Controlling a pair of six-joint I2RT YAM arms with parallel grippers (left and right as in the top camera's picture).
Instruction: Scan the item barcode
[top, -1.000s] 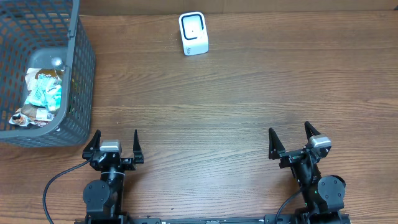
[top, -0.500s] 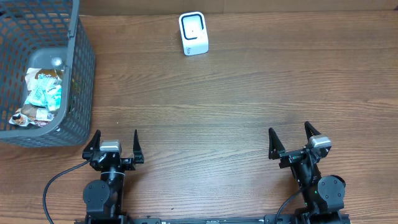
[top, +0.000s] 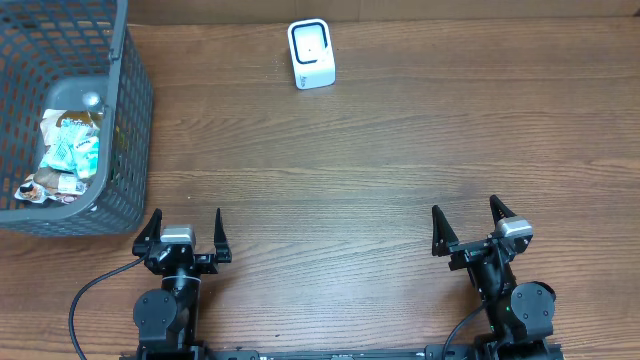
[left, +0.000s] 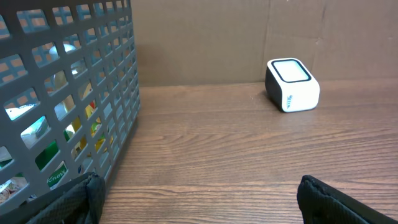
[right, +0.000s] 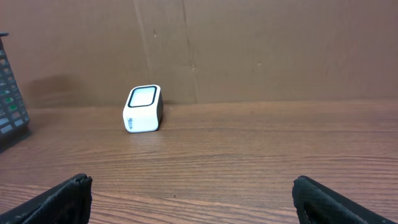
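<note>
Far left: grey mesh basket (top: 130, 110) on the wood table (top: 380, 160), partly cut off by the frame edge. Inside it is a heap of packets (top: 68, 152), teal-and-white wrappers with something silvery and round at the far end of the heap; can't read a barcode from any view. So the items to scan sit in the basket, well apart from both arms. Left gripper (top: 187, 216) is at the near table edge, just below the basket's near right corner, jaws spread wide and holding nothing. A black cable (top: 90, 295) loops off its base to the left. Its wrist view has both fingertips (left: 78, 199) in the bottom corners, the basket wall filling the left, and wrappers visible through the mesh. Scanner (top: 311, 54) is a small white box with a dark-rimmed window on top. It stands upright at the far side of the table, a bit left of centre, close to the cardboard wall (right: 249, 50) and apart from the basket. Right gripper (top: 465, 207) is at the near edge on the right, jaws just as wide, also holding nothing. Its wrist view has the scanner ahead and to the left, plus a sliver of basket at the left frame edge.
</note>
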